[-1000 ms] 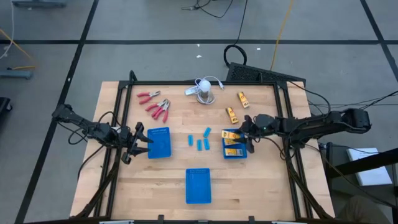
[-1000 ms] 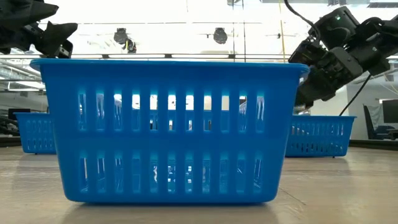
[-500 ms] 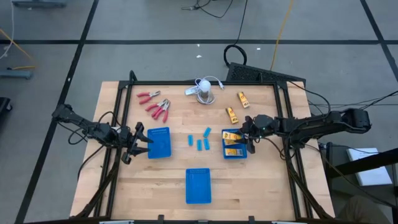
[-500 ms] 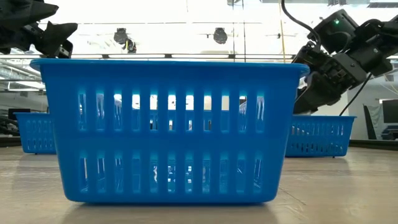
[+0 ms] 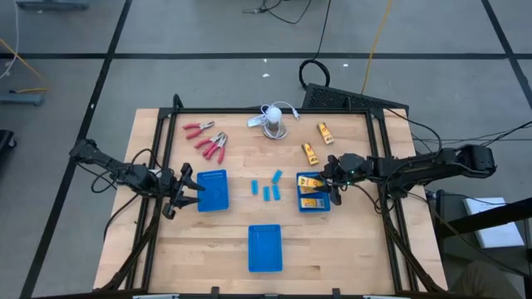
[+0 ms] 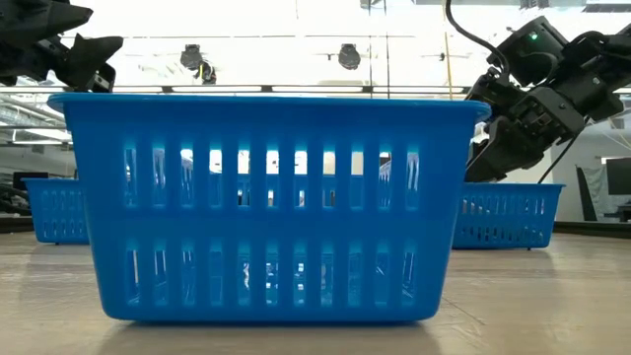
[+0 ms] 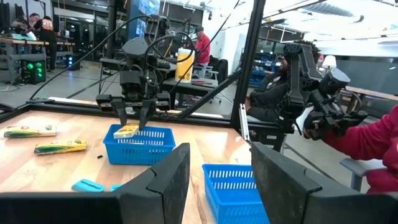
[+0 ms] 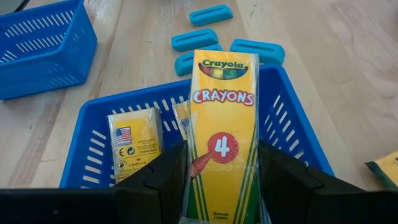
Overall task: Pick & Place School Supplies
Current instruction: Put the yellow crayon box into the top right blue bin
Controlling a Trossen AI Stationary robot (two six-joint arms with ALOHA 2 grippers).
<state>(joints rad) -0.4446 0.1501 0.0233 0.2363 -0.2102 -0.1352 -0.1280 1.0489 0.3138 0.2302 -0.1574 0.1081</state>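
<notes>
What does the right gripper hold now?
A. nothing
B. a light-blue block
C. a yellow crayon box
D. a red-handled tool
C: in the right wrist view the right gripper is shut on a yellow crayon box, which hangs above the blue basket where two more crayon boxes already lie.

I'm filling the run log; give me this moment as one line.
right gripper: holding crayon box above right basket | left gripper: open, idle beside left basket
</notes>
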